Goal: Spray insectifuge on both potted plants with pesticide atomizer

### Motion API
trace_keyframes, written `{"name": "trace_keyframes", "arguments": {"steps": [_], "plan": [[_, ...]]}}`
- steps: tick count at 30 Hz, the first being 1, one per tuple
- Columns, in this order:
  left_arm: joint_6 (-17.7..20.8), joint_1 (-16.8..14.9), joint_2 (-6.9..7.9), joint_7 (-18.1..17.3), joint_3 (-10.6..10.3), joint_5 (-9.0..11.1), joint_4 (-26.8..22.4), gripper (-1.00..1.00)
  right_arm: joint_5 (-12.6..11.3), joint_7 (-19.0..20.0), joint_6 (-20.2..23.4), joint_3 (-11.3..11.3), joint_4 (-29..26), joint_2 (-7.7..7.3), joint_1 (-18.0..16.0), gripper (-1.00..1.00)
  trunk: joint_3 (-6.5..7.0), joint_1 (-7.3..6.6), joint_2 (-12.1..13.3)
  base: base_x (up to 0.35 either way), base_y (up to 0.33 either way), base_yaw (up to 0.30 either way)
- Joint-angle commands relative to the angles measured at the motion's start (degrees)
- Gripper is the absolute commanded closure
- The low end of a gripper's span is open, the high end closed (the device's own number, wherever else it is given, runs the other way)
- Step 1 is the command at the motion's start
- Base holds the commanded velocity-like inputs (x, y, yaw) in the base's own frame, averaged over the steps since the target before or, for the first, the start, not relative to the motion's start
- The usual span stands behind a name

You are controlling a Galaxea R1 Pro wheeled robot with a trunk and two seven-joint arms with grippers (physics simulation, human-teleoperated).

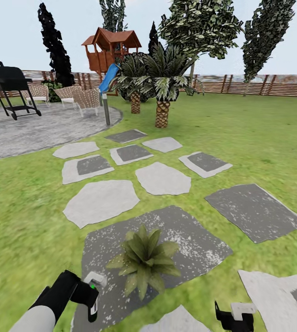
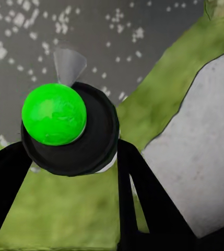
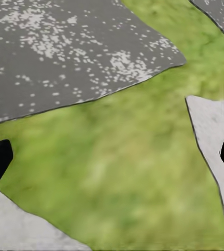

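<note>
In the head view a potted plant (image 1: pixel 145 260), a low rosette of pointed green leaves, stands on a dark grey stepping stone (image 1: pixel 199 244) of the garden lawn (image 1: pixel 24 221). My left gripper (image 1: pixel 91 297) is just left of it, shut on the pesticide atomizer (image 1: pixel 94 279), whose white nozzle points toward the plant. The left wrist view shows the atomizer (image 2: pixel 70 130) from above, a round dark body with a green ball, held between the two black fingers (image 2: pixel 143 204). My right gripper (image 1: pixel 234 317) hangs open to the plant's lower right; in its wrist view the gripper (image 3: pixel 112 162) is over grass, holding nothing.
Light and dark stepping stones (image 1: pixel 162 177) lead away toward a round paved patio (image 1: pixel 33 129) with a grill (image 1: pixel 11 85) and chairs (image 1: pixel 86 99). A grey lamp post (image 1: pixel 106 108), palms (image 1: pixel 162 108), a playhouse (image 1: pixel 111 48) and the wooden fence (image 1: pixel 259 85) stand farther back.
</note>
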Motion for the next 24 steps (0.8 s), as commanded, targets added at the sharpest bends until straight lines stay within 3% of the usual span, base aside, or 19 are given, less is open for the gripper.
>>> {"name": "trace_keyframes", "arguments": {"steps": [1,8,11,13,16,18,20,24], "plan": [[0.18,-0.03,-0.16,0.19,0.36,-0.45,-0.09,1.00,-0.50,-0.15,-0.15,0.51,0.01,-0.02,-0.03,-1.00,-0.05,-0.05,-0.02,-0.336,0.000,0.000],[0.81,-0.29,-0.47,2.28,-0.46,-0.54,-0.10,1.00,-0.49,-0.11,-0.15,0.53,0.01,0.00,-0.03,-1.00,-0.05,-0.05,-0.02,-0.336,0.000,0.000],[1.39,-0.29,-0.46,2.28,-4.01,-0.66,-0.04,1.00,-0.49,-0.11,-0.15,0.52,-0.05,0.06,-0.03,-1.00,-0.05,-0.05,-0.02,-0.129,0.000,0.000],[1.46,-0.32,-0.60,2.28,-4.63,-0.58,-0.08,1.00,-0.49,-0.17,-0.15,0.52,-0.05,0.05,-0.03,-1.00,-0.05,-0.05,-0.02,-0.020,0.000,0.008],[1.93,-0.74,-1.92,2.28,-5.01,-0.73,-0.09,1.00,-0.49,-0.20,-0.15,0.51,-0.03,0.04,-0.03,-1.00,-0.13,-0.05,-0.02,-0.005,0.000,0.102],[4.68,-1.21,-2.42,2.24,-5.26,-0.68,-0.15,1.00,-0.49,-0.20,-0.15,0.51,-0.01,0.06,-0.03,-1.00,-0.21,-0.05,-0.02,-0.001,0.000,0.191],[7.26,-2.68,-2.90,2.16,-6.32,-0.65,-0.14,1.00,-0.49,-0.20,-0.15,0.51,0.01,0.06,-0.03,-1.00,-0.30,-0.05,-0.02,0.000,0.000,0.222],[9.08,-4.20,-3.55,2.10,-10.82,-0.59,-0.10,1.00,-0.49,-0.20,-0.15,0.51,0.01,0.05,-0.03,-1.00,-0.48,-0.05,-0.02,0.000,0.000,0.230]]}}
